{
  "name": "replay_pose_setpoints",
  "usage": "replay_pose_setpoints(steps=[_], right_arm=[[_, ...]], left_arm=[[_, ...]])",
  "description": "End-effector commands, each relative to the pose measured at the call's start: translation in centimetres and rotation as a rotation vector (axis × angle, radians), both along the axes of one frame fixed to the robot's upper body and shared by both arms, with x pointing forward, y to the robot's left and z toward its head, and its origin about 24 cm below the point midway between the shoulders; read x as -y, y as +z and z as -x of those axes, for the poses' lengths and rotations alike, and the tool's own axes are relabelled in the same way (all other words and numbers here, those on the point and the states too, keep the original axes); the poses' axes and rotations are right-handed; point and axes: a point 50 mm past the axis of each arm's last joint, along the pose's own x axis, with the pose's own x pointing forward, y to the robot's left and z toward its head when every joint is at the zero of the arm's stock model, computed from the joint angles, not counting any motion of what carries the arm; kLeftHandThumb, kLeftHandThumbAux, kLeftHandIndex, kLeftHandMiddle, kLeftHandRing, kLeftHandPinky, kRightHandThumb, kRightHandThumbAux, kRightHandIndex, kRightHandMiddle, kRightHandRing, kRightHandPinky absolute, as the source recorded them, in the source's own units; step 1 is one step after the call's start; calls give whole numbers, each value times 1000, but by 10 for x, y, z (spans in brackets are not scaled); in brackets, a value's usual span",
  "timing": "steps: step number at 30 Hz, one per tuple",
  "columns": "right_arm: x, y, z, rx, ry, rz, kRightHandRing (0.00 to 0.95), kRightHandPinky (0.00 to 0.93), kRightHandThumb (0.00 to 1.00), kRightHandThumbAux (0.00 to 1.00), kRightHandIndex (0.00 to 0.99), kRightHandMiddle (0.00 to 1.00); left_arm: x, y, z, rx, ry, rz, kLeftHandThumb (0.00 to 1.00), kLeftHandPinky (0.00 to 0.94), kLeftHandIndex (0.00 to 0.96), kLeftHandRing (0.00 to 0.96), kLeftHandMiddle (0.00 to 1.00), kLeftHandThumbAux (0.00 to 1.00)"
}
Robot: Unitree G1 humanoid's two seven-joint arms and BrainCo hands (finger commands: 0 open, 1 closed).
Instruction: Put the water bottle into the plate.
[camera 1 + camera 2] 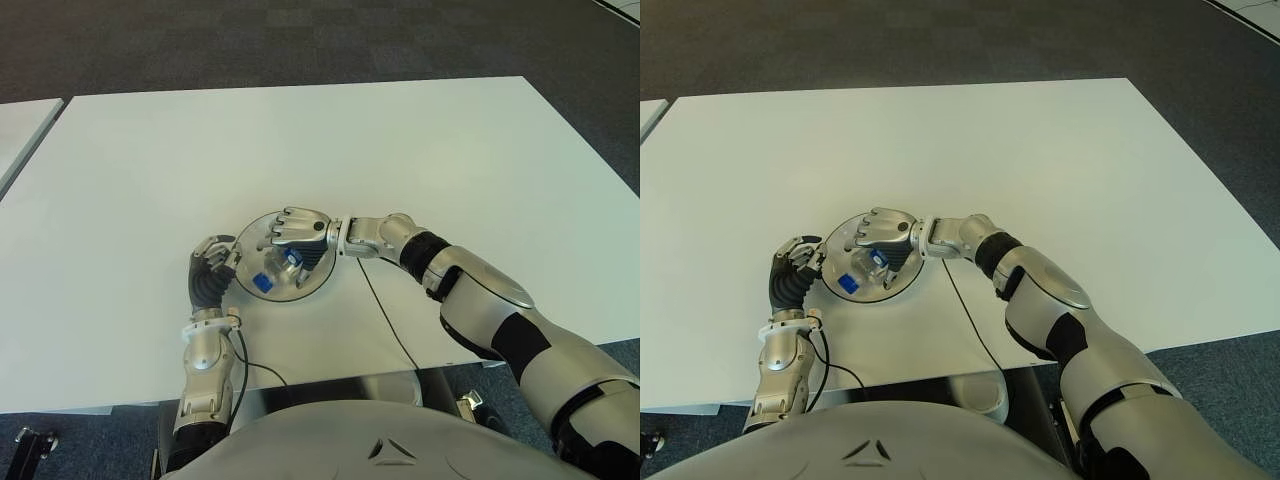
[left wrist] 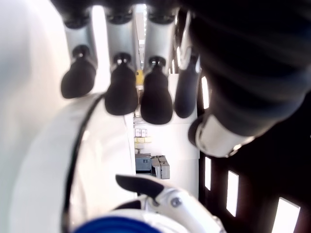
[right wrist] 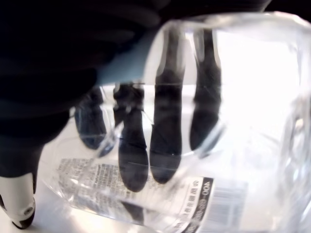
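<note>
A round silver plate point(image 1: 250, 243) lies on the white table point(image 1: 420, 150) near its front edge. A clear water bottle point(image 1: 284, 266) with a blue cap point(image 1: 261, 283) lies tilted over the plate, cap toward me. My right hand point(image 1: 298, 232) reaches in from the right and covers the bottle from above. In the right wrist view its fingers point(image 3: 163, 145) show through the clear bottle point(image 3: 218, 189), wrapped around it. My left hand point(image 1: 212, 258) shows at the plate's left rim, its fingers point(image 2: 121, 92) curled closed.
A thin black cable point(image 1: 385, 320) runs from the right forearm over the table's front edge. A second cable point(image 1: 243, 365) hangs by the left forearm. Another white table point(image 1: 20, 125) stands at the far left, with dark carpet point(image 1: 300, 40) beyond.
</note>
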Motion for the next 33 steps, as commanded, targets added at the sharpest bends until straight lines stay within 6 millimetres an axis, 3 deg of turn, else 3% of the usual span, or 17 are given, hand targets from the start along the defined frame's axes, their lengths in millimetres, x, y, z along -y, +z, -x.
replay_pose_setpoints(steps=[1,16,33], right_arm=[[12,-31,14,-71,-2,148,4,14,184,517,3,4],[14,-34,15,-86,-37,131,0,0,318,247,0,0],[18,-29,8,-91,-110,53,0,0,330,184,0,0]], left_arm=[[-1,-3,2,-17,-3,0,701,751,434,762,755,717],[-2,-3,4,-9,-16,-8,702,746,434,762,757,717],[-2,-3,4,-7,-23,-8,702,772,434,774,766,717]])
